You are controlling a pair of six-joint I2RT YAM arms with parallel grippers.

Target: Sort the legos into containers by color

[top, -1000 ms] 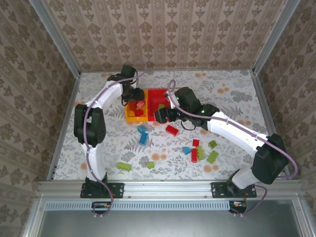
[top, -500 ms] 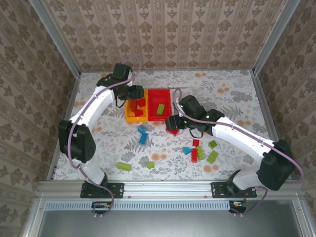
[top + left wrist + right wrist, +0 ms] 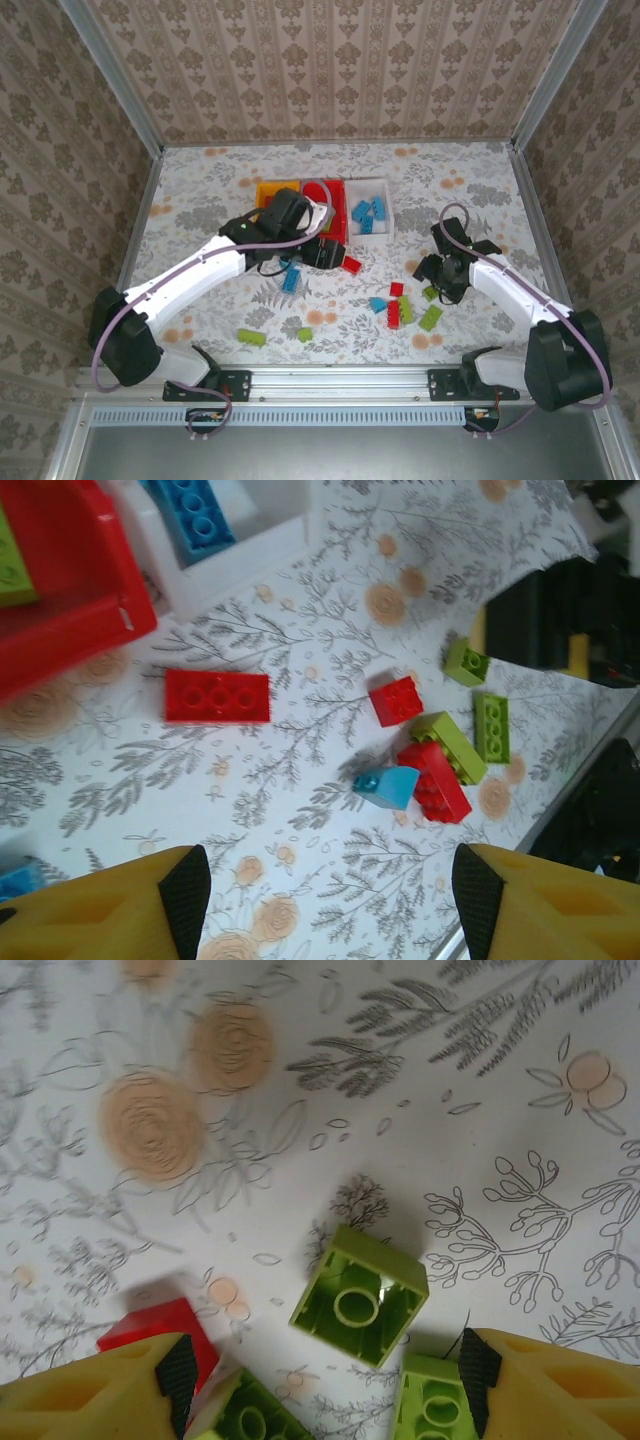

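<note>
Left gripper: jaws spread wide, nothing held, over the table; a red brick lies ahead, just beside the red bin and white bin. Right gripper: jaws spread, empty, an upturned lime green brick just ahead of its fingertips, with other loose legos nearby.

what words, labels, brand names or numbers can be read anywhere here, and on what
No readable text anywhere.
Studs on the red brick: too small to read.
Red bin and white bin: no visible labels.
Floral table cover: pattern only.
</note>
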